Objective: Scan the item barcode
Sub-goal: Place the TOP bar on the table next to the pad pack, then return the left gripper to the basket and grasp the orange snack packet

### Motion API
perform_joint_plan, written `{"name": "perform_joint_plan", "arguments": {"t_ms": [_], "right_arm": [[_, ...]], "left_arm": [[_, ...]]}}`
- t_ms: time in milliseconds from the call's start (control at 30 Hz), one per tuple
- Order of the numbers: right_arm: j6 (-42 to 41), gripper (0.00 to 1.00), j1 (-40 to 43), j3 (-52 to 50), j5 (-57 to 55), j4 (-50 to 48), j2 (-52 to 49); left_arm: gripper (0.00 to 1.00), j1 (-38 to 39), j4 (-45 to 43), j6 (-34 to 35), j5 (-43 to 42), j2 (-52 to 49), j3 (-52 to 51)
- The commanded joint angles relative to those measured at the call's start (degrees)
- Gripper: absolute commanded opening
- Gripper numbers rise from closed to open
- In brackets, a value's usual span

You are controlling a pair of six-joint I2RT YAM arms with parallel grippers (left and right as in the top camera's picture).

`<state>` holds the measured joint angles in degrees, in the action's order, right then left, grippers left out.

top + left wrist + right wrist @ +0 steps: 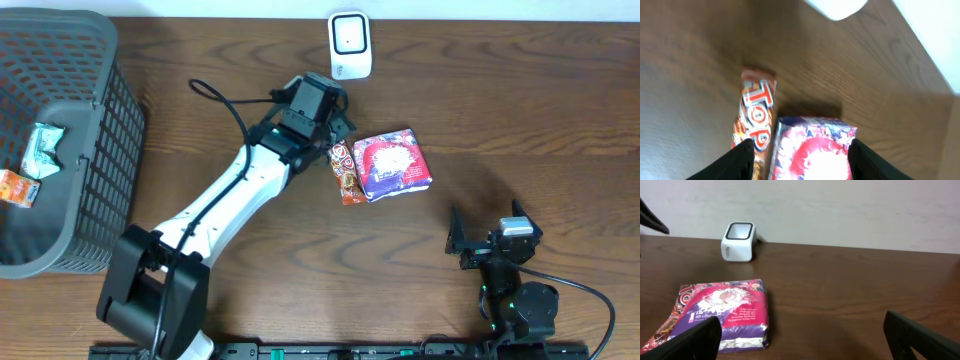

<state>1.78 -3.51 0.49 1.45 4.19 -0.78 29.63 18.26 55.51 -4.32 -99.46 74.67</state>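
Left gripper (801,147): fingers spread, grasping nothing. Pink packet (815,132) lies between them, snack bar (756,112) beside one finger, scanner (835,7) beyond. Right gripper (801,322) released, empty. Judged step: pickup. Next: close on packet, present barcode.

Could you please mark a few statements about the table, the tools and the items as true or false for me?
1. The white scanner stands on the table, apart from the red and purple packet. True.
2. The packet lies in the basket. False: it lies on the table beside the candy bar.
3. The right tool is open and empty. True.
4. The left tool grips the scanner. False: it is open over the packet and candy bar.
5. The basket holds nothing. False: small packages lie in it.
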Motion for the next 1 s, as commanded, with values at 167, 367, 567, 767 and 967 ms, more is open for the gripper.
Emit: {"name": "perform_joint_plan", "arguments": {"t_ms": [167, 367, 567, 767, 967], "right_arm": [[0.4, 0.99, -0.2, -0.1, -0.3, 0.1, 0.1], [0.4, 0.99, -0.2, -0.1, -0.3, 0.1, 0.1], [0.4, 0.99, -0.2, -0.1, -0.3, 0.1, 0.1], [0.4, 0.99, -0.2, -0.1, -0.3, 0.1, 0.1], [0.4, 0.99, -0.2, -0.1, -0.3, 0.1, 0.1]], "left_arm": [[0.89, -8.0, -1.1, -30.5, 1.0, 16.3, 0.7], [0.97, -18.9, -1.5, -44.3, 3.7, 26.5, 0.7], [0.98, -34.0, -3.5, -46.1, 21.8, 28.9, 0.7], [0.98, -46.8, -3.4, -46.1, 24.5, 28.5, 0.7], [0.98, -55.4, -0.4, -54.4, 24.5, 26.6, 0.6]]}}
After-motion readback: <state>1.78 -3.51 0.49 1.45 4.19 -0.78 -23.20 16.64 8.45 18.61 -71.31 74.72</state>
